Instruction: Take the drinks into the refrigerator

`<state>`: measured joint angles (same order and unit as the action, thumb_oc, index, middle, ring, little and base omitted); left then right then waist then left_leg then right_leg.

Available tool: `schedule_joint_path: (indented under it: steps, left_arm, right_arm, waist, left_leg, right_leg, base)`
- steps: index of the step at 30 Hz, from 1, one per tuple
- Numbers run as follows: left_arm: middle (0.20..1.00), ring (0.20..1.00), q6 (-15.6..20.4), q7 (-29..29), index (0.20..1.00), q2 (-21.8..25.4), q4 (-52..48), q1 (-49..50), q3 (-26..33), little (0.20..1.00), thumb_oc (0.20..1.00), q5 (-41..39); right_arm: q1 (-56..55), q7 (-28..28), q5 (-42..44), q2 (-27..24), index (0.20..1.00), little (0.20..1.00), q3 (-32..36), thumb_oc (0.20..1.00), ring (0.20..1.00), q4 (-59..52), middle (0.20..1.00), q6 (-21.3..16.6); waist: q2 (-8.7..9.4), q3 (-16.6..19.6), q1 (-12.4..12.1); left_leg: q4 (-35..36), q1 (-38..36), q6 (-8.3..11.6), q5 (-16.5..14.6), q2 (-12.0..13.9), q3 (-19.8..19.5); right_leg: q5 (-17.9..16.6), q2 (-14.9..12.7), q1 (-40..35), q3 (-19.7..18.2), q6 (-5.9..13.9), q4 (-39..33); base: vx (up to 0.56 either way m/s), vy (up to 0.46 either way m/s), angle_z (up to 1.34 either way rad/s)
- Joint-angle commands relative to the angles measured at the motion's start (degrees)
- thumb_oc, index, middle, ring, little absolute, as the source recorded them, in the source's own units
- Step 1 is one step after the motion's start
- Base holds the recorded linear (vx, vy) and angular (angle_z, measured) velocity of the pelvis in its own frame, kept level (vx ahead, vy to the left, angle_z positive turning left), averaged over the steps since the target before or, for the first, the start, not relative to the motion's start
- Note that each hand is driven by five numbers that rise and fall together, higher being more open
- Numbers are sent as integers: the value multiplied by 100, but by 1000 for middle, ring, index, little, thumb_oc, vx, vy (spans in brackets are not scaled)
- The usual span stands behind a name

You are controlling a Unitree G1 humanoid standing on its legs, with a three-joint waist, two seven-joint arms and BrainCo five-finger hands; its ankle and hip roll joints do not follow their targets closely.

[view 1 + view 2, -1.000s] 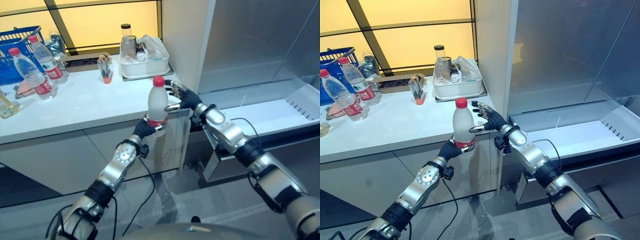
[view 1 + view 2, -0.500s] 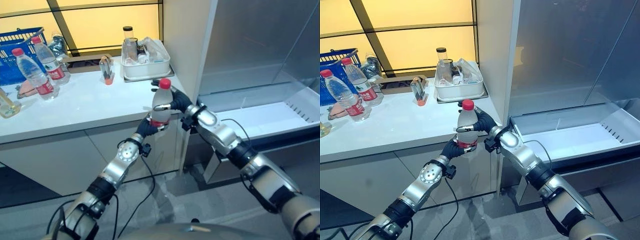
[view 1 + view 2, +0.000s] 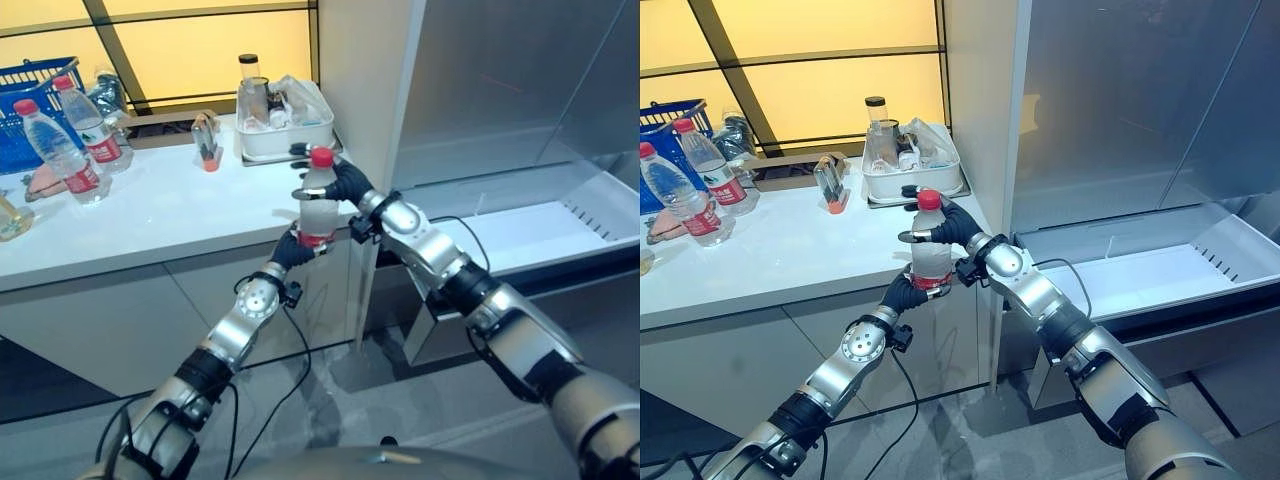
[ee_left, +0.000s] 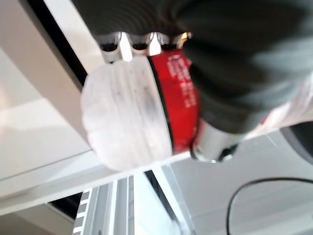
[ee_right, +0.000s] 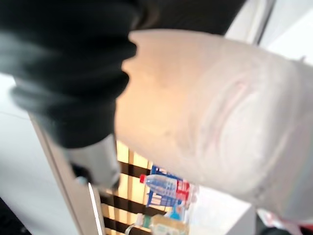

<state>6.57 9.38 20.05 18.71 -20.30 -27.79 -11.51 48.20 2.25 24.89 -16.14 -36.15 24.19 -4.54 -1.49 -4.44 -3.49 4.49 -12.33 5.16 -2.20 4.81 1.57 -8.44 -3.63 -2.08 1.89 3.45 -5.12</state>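
Mid-handover, judging by the grips: water bottle (image 3: pixel 317 207) held upright just off the front edge of the white counter (image 3: pixel 150 215), beside the grey cabinet side panel (image 3: pixel 355 80). Left hand (image 3: pixel 292 251) curled round the bottle's base at the red label, as a second ago. Right hand (image 3: pixel 343 184) now still closing around the upper body just under the red cap — a second ago spread open beside the bottle, not touching; half a second ago just closing on it. So only the left hand clamped on the one bottle now, weight about to pass to the right side, nearest the open refrigerator drawer (image 3: pixel 520 232). Likely next: release by the left, then a swing rightward over the drawer. Still waiting on the counter — two more bottles (image 3: pixel 62 145) near the blue basket (image 3: pixel 25 120)
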Motion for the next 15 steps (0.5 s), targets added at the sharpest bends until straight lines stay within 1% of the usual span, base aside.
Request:
schedule_joint_path:
  steps: [1,15]
  left_arm:
    - [200,200,685,-4,200,-457,-228,-1425,-431,200,200,201]
    - [200,200,675,100,200,-511,-126,-1516,-469,200,200,190]
  right_arm:
    - [610,-144,-244,543,200,200,-36,200,200,477,200,-162]
    - [548,-298,-158,538,200,200,47,200,200,449,200,-185]
  waist:
    - [104,272,-94]
    - [133,270,-102]
  left_leg:
    - [-182,323,-515,-219,-381,95]
    - [-175,341,-537,-200,-401,88]
  right_leg:
    - [944,6,-118,-91,198,921]
    - [905,-17,-105,-103,211,898]
  base:
    - [0,0,0]
    - [0,0,0]
